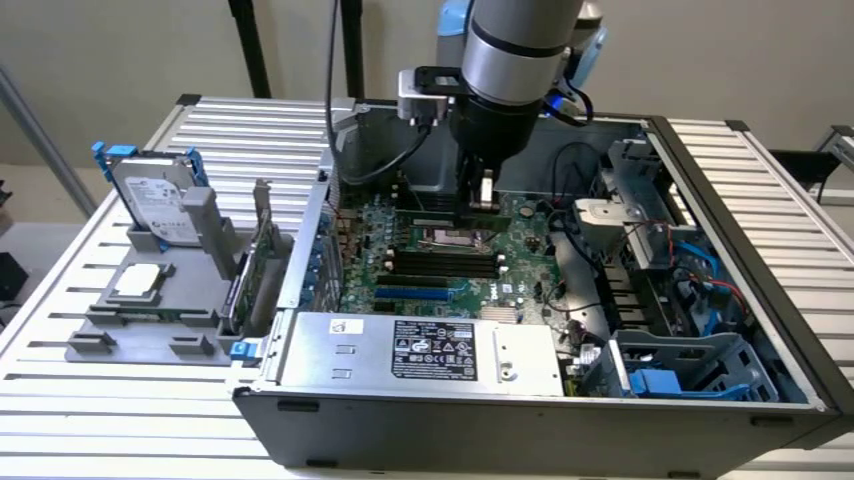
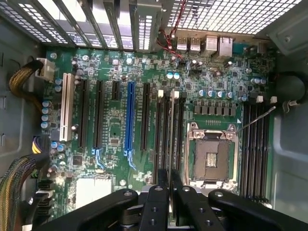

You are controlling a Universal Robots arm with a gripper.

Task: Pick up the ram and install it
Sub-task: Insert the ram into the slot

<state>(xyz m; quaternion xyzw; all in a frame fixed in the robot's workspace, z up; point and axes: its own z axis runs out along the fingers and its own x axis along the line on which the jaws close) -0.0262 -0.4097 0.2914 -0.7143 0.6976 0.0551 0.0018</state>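
I have the tool (image 2: 169,182) clenched on the ram (image 2: 169,156), which hangs edge-on between the fingers, inside the open computer case (image 1: 534,430) and just above the motherboard (image 2: 115,130). In the wrist view the stick lines up with the memory slots (image 2: 179,125) beside the processor socket (image 2: 211,159), but I cannot tell whether its lower edge is touching a slot or hovering over one. That is my main worry: if it is a little off to one side or tilted along its length, pushing down could jam it on the slot wall, bend it, or make it slip in the fingers. The bare processor socket sits just beside the slots, so a stick that skids sideways could land on it. I also cannot see the notch, so the ram may be the wrong way round. The latches at the slot ends are too small for me to judge as open or shut. In the exterior view the arm covers part of the stick and the slot below it, and in the wrist view the cables (image 2: 19,178) at the case wall are cut off at the edge.
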